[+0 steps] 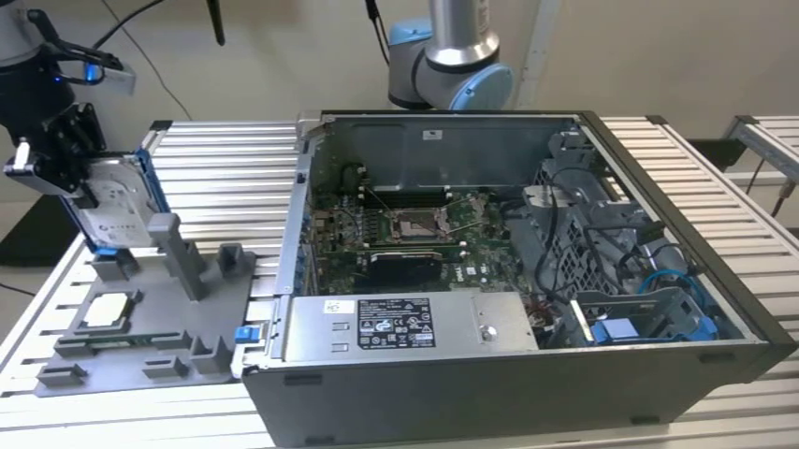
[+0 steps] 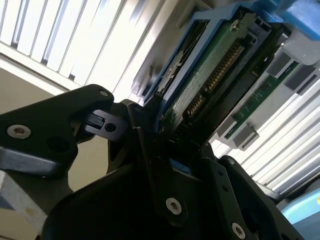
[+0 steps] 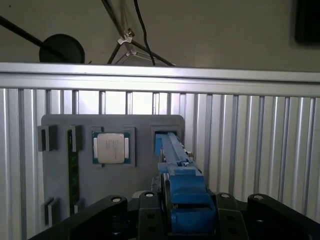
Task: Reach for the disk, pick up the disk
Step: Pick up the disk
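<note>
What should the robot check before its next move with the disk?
1. The end effector is shut on the disk: ok. In both wrist views the disk's blue edge sits pinched between the fingers.
2. The disk is upright: ok. It stands on edge in the exterior view.
3. The disk is clear of the grey holder: cannot tell. Its lower edge meets the holder's slot.
4. The chip is apart from the disk: ok. It lies flat in its own pocket.
5. The computer case is apart from the disk: ok. It stands off to the exterior view's right.
</note>
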`<state>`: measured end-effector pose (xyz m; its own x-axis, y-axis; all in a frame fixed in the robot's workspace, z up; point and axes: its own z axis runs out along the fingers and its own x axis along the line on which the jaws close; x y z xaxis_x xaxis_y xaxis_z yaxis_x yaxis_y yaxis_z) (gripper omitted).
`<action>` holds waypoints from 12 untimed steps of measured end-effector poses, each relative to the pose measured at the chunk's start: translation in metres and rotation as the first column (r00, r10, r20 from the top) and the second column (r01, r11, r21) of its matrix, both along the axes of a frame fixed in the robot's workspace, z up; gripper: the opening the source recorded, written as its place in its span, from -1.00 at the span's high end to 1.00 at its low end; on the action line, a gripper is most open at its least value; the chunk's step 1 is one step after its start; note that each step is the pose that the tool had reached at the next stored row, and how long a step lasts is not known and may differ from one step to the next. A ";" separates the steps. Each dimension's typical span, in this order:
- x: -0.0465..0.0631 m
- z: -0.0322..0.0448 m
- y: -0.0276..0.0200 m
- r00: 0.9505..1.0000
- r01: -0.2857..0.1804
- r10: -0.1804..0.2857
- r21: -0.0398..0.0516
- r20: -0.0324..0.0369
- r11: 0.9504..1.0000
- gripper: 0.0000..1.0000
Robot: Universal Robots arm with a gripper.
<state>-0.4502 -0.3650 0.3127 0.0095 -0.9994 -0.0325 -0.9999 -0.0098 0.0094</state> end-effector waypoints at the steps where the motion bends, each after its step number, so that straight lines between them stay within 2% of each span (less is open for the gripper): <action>1: 0.000 0.0017 0.0000 1.000 0.000 0.000 0.000 0.000 1.000 1.00; 6: 0.000 0.0095 0.0000 1.000 0.000 0.000 0.000 0.000 1.000 1.00; 12: 0.000 0.0152 0.0000 1.000 0.000 0.000 0.000 0.000 1.000 1.00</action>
<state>-0.4502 -0.3650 0.3279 0.0094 -0.9994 -0.0325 -0.9999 -0.0097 0.0093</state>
